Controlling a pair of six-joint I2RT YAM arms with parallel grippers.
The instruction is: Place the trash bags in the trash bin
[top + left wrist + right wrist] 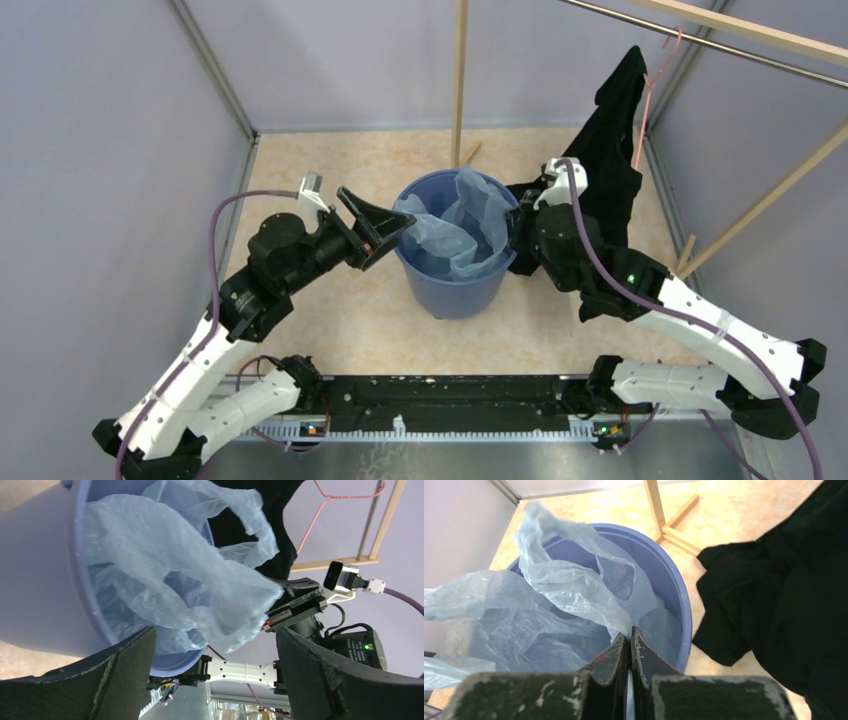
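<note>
L claw gaping wide by blue bin rim; R claw clenched on light-blue trash bag (mostly bunched inside bin).

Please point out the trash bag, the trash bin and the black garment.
trash bag (pixel 448 245): top external view, its crumpled middle.
trash bin (pixel 455 297): top external view, its outer wall.
black garment (pixel 784 595): right wrist view, its broad middle.

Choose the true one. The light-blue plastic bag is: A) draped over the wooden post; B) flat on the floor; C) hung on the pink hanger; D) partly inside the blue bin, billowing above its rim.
D: the light-blue plastic bag fills the blue bin and rises past its rim.
</note>
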